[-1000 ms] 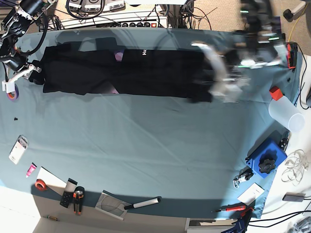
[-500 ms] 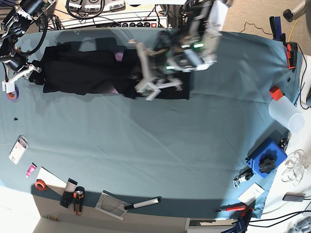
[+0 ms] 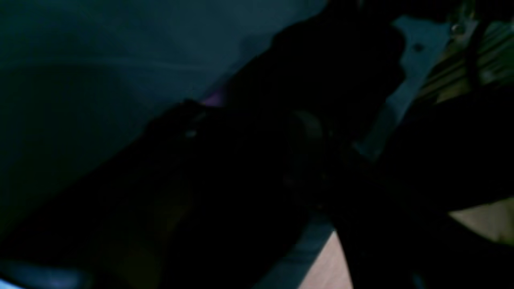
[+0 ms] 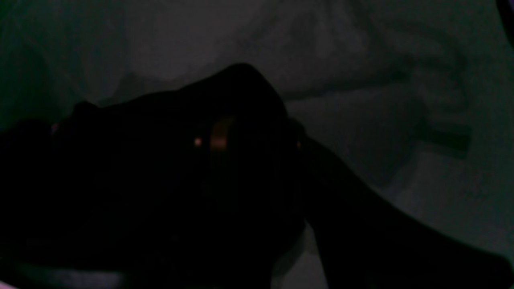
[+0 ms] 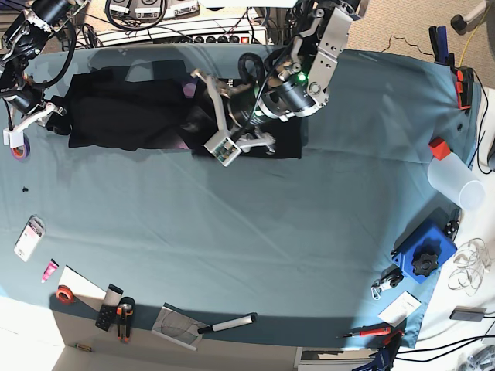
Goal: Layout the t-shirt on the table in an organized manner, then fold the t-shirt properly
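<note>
Overhead, the table [image 5: 232, 232] wears teal cloth.

T-shirt [image 5: 124, 112] black, w/ small purple patch near collar and tiny white lettering. Table [image 5: 255, 239] cover teal-blue, plain, no pattern. Left gripper [image 5: 219, 116] white fingers on black body w/ green light; right gripper [image 5: 31, 124] white too. Blue block [image 5: 424, 249] w/ black knob, red small box [image 5: 439, 148], translucent white cup [image 5: 456, 182], orange tape roll [image 5: 65, 294], pink tube [image 5: 49, 270]. Wrist views mostly black cloth, dim.
</note>
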Tool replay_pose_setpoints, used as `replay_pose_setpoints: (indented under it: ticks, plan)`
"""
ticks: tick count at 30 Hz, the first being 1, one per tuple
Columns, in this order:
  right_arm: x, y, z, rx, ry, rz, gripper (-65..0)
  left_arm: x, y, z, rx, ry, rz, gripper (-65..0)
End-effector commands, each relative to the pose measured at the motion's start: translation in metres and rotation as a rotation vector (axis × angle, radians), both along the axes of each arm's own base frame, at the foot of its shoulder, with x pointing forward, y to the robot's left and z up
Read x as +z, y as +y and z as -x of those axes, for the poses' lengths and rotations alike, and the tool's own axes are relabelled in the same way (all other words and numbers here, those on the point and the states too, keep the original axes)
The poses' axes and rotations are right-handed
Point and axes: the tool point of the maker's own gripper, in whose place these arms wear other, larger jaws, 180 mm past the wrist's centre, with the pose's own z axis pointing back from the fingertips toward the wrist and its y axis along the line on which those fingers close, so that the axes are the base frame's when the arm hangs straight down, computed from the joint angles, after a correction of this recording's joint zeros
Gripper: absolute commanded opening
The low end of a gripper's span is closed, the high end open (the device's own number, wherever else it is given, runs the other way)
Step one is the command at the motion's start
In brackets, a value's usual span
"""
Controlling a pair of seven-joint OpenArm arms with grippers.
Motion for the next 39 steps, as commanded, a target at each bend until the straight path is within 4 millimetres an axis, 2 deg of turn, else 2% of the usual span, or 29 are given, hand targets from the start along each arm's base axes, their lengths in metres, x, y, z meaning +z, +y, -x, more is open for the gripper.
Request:
replay_pose_setpoints:
  ticks: [1, 7, 10, 15, 17, 19, 21, 24, 26, 30, 35, 39]
  plan:
    - [0.019, -0.008, -0.01, 0.002, -0.062, 0.031, -45.8, 0.024, -0.012, -0.003, -0.002, -0.023, 0.096, -35.4]
    - [0.024, -0.01, -0.014, -0.003, -0.09, 0.028, -45.8, 0.048, -0.023, -0.005, -0.011, -0.032, 0.14, -35.5]
    - [0.045, -0.014, -0.017, -0.028, -0.192, -0.015, -45.8, 0.049, -0.014, -0.006, -0.009, -0.057, 0.058, -35.6]
    - [0.098, -0.057, -0.01, -0.187, -0.408, -0.023, -45.8, 0.05, 0.003, -0.015, 0.059, -0.098, -0.022, -35.6]
    - [0.111, -0.073, -0.003, -0.243, -0.454, -0.005, -45.8, 0.049, 0.004, -0.015, 0.065, -0.093, -0.026, -35.6]
    - [0.116, -0.081, 0.002, -0.247, -0.442, 0.021, -45.8, 0.049, 0.004, -0.015, 0.064, -0.095, -0.025, -35.6]
    - [0.112, -0.08, 0.005, -0.206, -0.372, 0.039, -45.6, 0.049, 0.004, -0.015, 0.064, -0.095, -0.025, -35.6]
    - [0.106, -0.079, 0.003, -0.146, -0.274, 0.089, -34.1, 0.051, 0.004, -0.016, 0.068, -0.103, -0.015, -35.6]
    - [0.095, -0.075, 0.003, -0.095, -0.19, 0.124, -27.6, 0.052, 0.003, -0.017, 0.07, -0.105, -0.012, -35.6]
    - [0.074, -0.053, -0.006, -0.042, -0.094, 0.07, -26.8, 0.052, 0.004, -0.017, 0.069, -0.105, -0.013, -35.6]
    - [0.029, -0.005, -0.011, 0.071, -0.015, -0.019, -26.8, 0.051, 0.003, -0.016, 0.068, -0.102, -0.015, -35.6]
    - [-0.002, 0.01, -0.004, 0.078, 0.056, -0.098, -26.8, 0.051, 0.003, -0.016, 0.068, -0.102, -0.015, -35.6]
